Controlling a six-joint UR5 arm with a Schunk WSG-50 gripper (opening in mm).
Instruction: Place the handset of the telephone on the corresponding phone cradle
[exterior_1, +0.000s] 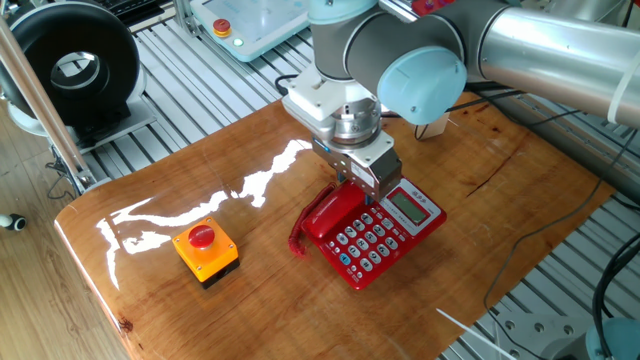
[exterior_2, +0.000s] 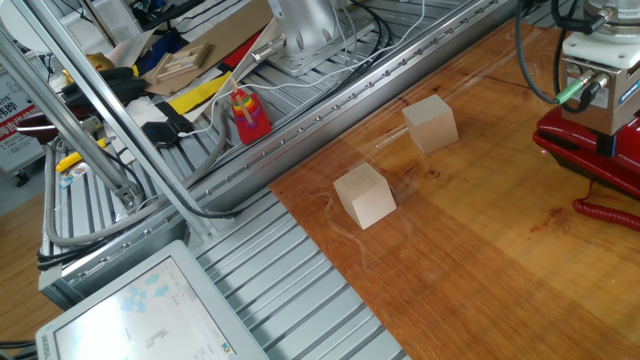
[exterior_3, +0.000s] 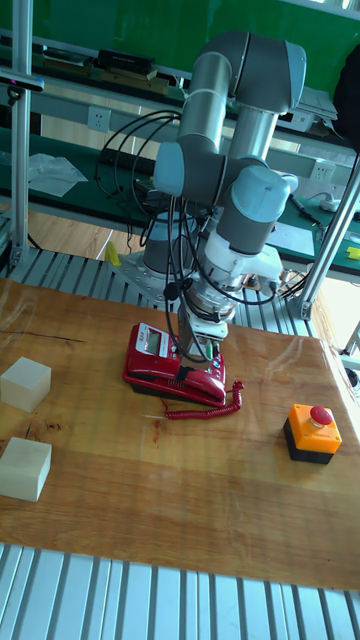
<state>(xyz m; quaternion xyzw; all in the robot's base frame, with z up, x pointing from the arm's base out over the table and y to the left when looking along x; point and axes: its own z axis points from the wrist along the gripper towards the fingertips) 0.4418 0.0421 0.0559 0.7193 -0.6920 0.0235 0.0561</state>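
I've got the gripper (exterior_1: 365, 186) low over the handset (exterior_1: 333, 207), lying along the telephone's (exterior_1: 385, 235) cradle edge—can't tell jaws' state; glossy, stiff, probably light and slippery, mid-bar grip suits.

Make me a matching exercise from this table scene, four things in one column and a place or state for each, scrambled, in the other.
1. handset
2. gripper
3. orange box
4. wooden cubes

A. standing alone near the glare streak
B. two, apart from the telephone
C. lying along the phone's edge
D. down at the handset

Pairs: 1-C, 2-D, 3-A, 4-B
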